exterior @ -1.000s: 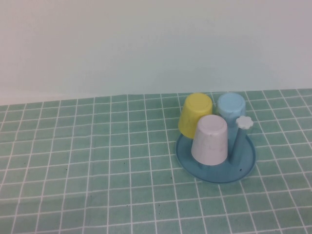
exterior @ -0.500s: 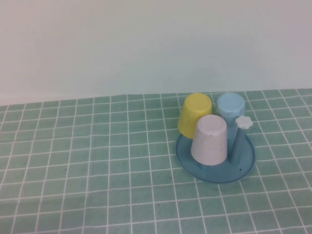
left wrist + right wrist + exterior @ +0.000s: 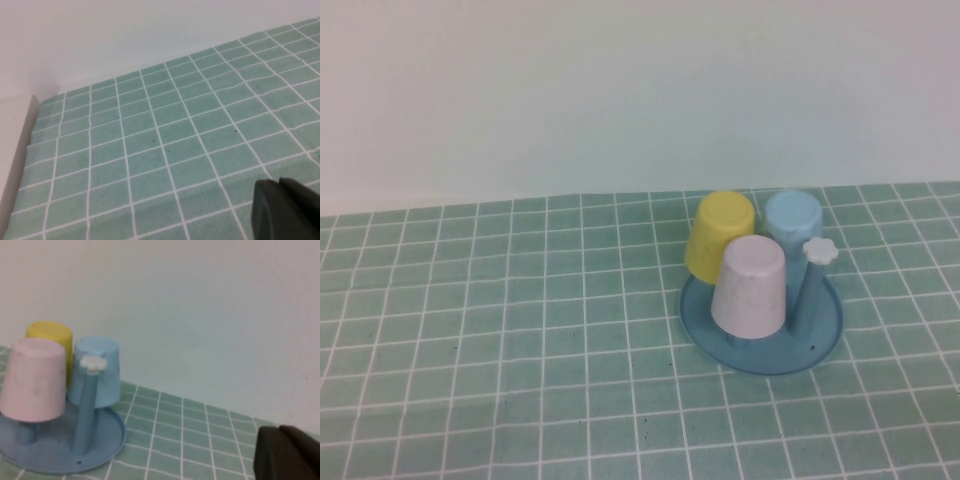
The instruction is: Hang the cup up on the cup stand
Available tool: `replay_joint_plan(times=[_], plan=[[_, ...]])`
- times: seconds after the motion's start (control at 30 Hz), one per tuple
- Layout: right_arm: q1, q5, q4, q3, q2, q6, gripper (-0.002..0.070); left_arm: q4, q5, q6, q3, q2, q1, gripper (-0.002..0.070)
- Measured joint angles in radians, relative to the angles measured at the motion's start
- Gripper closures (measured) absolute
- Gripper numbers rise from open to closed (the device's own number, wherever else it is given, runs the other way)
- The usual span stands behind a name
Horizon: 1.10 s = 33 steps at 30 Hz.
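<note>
The pale pink cup [image 3: 750, 285] sits upside down on a peg of the blue cup stand [image 3: 823, 330], at its near left side. It also shows in the right wrist view [image 3: 34, 380], on the stand [image 3: 106, 436]. One peg with a white flower knob [image 3: 819, 251] stands bare beside it. My left gripper [image 3: 278, 182] is shut and empty over bare tablecloth, far from the stand. My right gripper [image 3: 278, 429] is shut and empty, off to the stand's right. Neither gripper shows in the high view.
A yellow cup [image 3: 722, 232] and a light blue cup [image 3: 792, 225] hang upside down on the stand's rear pegs. The green checked tablecloth [image 3: 500, 340] covers the table up to a pale wall behind. The cloth's edge [image 3: 30, 145] shows in the left wrist view.
</note>
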Motion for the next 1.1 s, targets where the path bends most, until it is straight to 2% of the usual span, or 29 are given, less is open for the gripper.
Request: replay_joint_plan(times=[0.13,0.47,0.57,0.73,0.8,1.1], plan=[[-0.005,0.007,0.027,0.067,-0.029,0.005,0.0678,0.000,0.001,0.000,0.000,0.000,0.000,0.0676],[-0.009,0.090,0.053,0.068,-0.030,0.026,0.0678,0.000,-0.003,0.000,0.000,0.000,0.000,0.0676],[-0.009,0.116,0.040,0.068,-0.030,0.103,0.0678,0.000,-0.003,0.000,0.000,0.000,0.000,0.0676],[-0.011,0.228,-0.219,0.068,-0.030,0.470,0.0678,0.000,-0.003,0.000,0.000,0.000,0.000,0.0676],[-0.011,0.263,-0.271,0.069,-0.030,0.562,0.0678,0.000,-0.003,0.000,0.000,0.000,0.000,0.0676],[-0.011,0.276,-0.299,0.069,-0.030,0.635,0.0678,0.000,-0.003,0.000,0.000,0.000,0.000,0.0676]])
